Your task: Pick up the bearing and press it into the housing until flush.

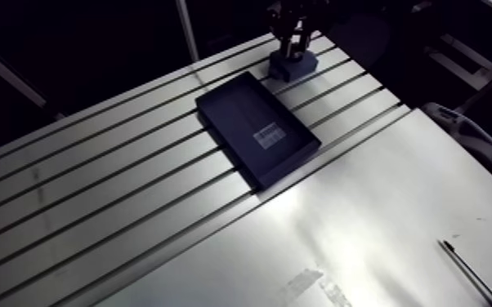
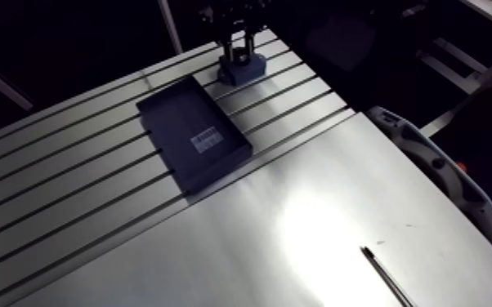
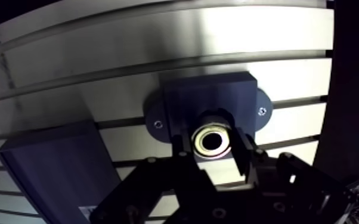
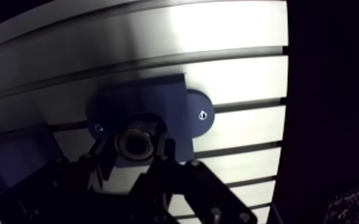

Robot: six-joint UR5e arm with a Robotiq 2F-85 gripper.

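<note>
Bearing (image 3: 200, 142) picked up, pressing left to do.
My claw (image 3: 213, 152) grips the bearing right over the housing (image 3: 209, 95); I judge it not yet flush.

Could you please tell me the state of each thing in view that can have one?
gripper: shut on the bearing.
bearing: held between the fingers at the housing's bore; whether it is flush cannot be told.
housing: sits on the table, a screw in each flange.
tray: open-topped, flat on the table beside the housing, only a label showing inside.
</note>
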